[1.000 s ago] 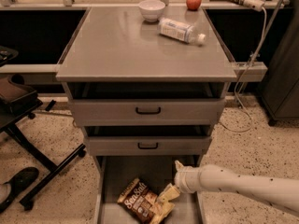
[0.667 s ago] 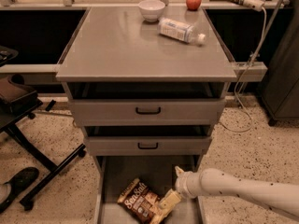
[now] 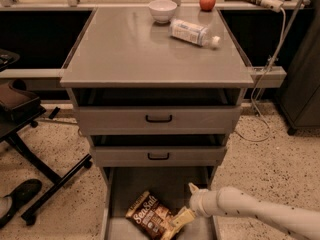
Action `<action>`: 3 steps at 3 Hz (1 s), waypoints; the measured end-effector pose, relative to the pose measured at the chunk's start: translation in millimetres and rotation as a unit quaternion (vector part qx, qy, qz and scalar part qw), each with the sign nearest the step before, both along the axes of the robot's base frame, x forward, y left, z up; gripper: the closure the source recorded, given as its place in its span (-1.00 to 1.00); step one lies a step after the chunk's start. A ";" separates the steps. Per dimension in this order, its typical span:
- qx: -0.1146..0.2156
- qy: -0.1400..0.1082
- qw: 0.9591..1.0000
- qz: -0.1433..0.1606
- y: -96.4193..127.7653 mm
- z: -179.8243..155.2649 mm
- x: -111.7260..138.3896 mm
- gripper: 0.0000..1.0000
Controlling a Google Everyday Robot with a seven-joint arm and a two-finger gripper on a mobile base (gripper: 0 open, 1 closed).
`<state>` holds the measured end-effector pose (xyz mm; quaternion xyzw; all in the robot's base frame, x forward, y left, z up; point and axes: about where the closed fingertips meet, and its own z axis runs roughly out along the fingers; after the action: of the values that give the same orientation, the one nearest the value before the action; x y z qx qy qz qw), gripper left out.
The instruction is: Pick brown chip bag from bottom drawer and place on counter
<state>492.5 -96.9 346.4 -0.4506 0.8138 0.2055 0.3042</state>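
The brown chip bag lies flat on the floor of the open bottom drawer, slightly left of centre, with its "Sea Salt" script facing up. My gripper reaches in from the lower right on a white arm and sits at the bag's right end, touching or overlapping it. The counter is the grey top of the cabinet, above the two upper drawers.
On the counter's far side stand a white bowl, a clear plastic bottle lying on its side and a red apple. The two upper drawers are slightly open. A black chair base stands at the left.
My gripper and wrist have sunk a little lower into the bottom drawer, closer onto the bag's right end. The bag has not visibly moved.
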 end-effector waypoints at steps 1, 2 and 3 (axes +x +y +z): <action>0.039 0.014 0.999 -0.031 -13.6 -57.7 -2.7 -1.00; 0.054 0.044 0.996 -0.054 -17.2 -110.6 -20.5 -1.00; 0.054 0.044 0.996 -0.054 -17.2 -110.7 -20.5 -1.00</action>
<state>472.0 -114.2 235.8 -0.3790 0.8373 0.2524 0.3027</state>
